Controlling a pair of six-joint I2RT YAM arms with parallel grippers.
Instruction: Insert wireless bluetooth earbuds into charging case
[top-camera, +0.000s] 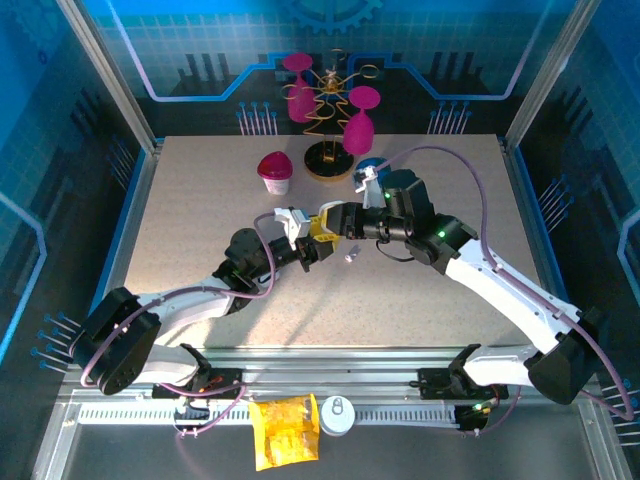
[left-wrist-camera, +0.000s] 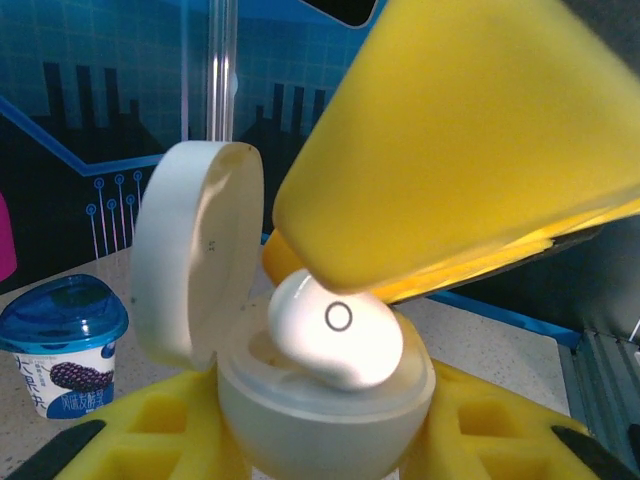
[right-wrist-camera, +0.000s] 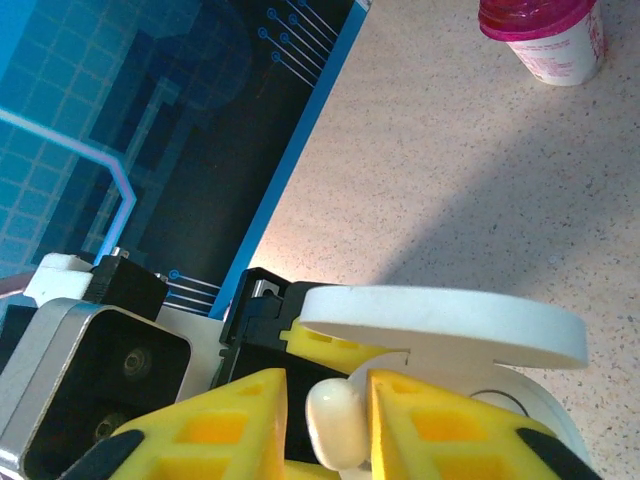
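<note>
Gripping the open case, left gripper faces right gripper straddling an earbud inside the rim, hold unclear.

The table is lit brightly from above; soft arm shadows are cast. The near yellow finger is blurred.

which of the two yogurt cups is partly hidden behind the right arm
The blue-lidded cup, right of the gold rack: the right arm covers part of it. The pink-lidded cup stands in the open, left of the rack.
</note>
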